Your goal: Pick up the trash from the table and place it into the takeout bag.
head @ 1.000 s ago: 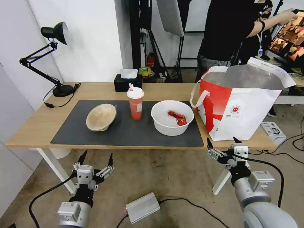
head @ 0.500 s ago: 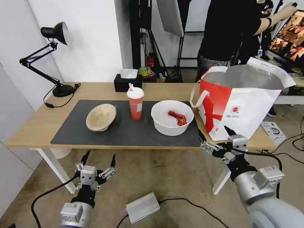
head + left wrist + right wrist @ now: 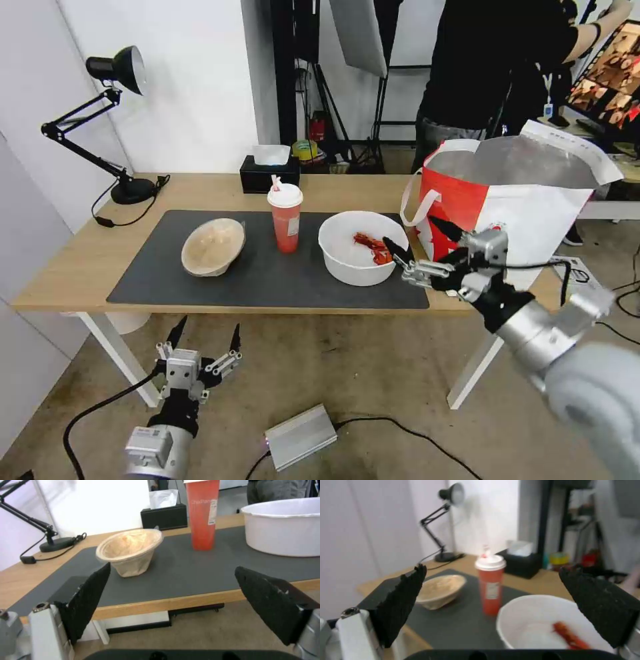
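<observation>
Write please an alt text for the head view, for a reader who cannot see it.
The right gripper, open, hangs beside a white round plastic bowl with red scraps, in front of a red-and-white takeout bag. The left gripper, open, waits in front of the table.

On the table (image 3: 80, 267) a mat (image 3: 267, 280) fills mid-frame, carrying the pulp bowl (image 3: 212, 247) at left, the cup (image 3: 285, 217) centre and the plastic bowl (image 3: 360, 248) right of it. The takeout bag (image 3: 513, 220) stands at frame right, the tissue box (image 3: 267, 175) behind the cup, the lamp (image 3: 100, 113) upper left.
</observation>
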You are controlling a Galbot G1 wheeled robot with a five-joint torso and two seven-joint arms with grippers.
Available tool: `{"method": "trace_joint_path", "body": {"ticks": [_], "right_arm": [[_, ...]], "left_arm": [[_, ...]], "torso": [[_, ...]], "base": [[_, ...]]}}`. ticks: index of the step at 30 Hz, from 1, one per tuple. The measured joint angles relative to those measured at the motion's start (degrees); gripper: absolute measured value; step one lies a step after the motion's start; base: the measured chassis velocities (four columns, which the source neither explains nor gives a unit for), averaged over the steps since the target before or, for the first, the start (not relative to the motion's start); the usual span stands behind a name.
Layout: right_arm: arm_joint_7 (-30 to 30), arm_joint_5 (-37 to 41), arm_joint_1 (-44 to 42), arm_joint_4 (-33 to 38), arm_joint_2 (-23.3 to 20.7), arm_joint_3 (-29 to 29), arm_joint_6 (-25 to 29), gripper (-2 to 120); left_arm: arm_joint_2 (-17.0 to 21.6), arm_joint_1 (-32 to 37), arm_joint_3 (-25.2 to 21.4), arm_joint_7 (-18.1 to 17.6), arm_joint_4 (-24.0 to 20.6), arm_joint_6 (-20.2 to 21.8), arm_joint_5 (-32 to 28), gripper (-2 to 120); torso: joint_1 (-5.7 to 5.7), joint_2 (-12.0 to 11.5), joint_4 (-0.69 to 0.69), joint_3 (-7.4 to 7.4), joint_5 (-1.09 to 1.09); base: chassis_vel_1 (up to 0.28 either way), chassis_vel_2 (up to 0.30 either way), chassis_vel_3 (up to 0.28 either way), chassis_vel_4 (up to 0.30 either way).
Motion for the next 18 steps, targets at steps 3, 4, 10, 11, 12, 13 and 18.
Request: {"method": "trace_joint_path", "body": {"ticks": [3, 4, 10, 11, 12, 13, 18], "right_arm": [[-1.67, 2.57, 5.58, -1.67, -2.42, -2.05, -3.25, 100], [-3.16, 2.87, 7.98, -2.52, -3.53, -3.34, -4.32, 100], [-10.64, 1.78, 21.37, -8.77, -9.43, -14.49, -8.2, 100], [-11.76, 1.25, 24.54, -10.29, -10.41, -17.27, -8.52, 100], [-11.76, 1.25, 24.54, -10.29, -10.41, -17.27, -8.52, 100], [-12.48, 0.84, 26.94, -11.34, -11.1, -19.14, -8.71, 100], [-17.57, -3.66, 36.49, -17.26, -14.25, -27.59, -8.67, 100]], "left_arm": [[-0.24, 0.04, -0.15, -0.05, 0.02, 0.0, 0.0, 100], [-0.31, 0.05, -0.25, -0.05, 0.05, -0.01, 0.0, 100], [-0.6, -0.02, -0.73, -0.09, 0.25, -0.08, -0.05, 100], [-0.74, -0.04, -0.76, -0.1, 0.34, -0.1, -0.06, 100], [-0.74, -0.04, -0.76, -0.1, 0.34, -0.1, -0.06, 100], [-0.85, -0.05, -0.76, -0.1, 0.38, -0.12, -0.06, 100], [-1.15, -0.33, -0.66, -0.12, 0.67, -0.17, -0.06, 100]], "torso": [[0.0, 0.0, 0.0, 0.0, 0.0], [0.0, 0.0, 0.0, 0.0, 0.0], [0.0, 0.0, 0.0, 0.0, -0.01], [0.0, 0.0, 0.0, 0.0, 0.0], [0.0, 0.0, 0.0, 0.0, 0.0], [0.0, 0.0, 0.0, 0.0, 0.0], [0.0, 0.0, 0.01, 0.0, -0.01]], "base": [[0.0, 0.0, 0.0, 0.0], [0.0, 0.0, 0.0, 0.0], [0.0, 0.0, 0.0, 0.0], [0.0, 0.0, 0.0, 0.0], [0.0, 0.0, 0.0, 0.0], [0.0, 0.0, 0.0, 0.0], [0.0, 0.0, 0.0, 0.0]]}}
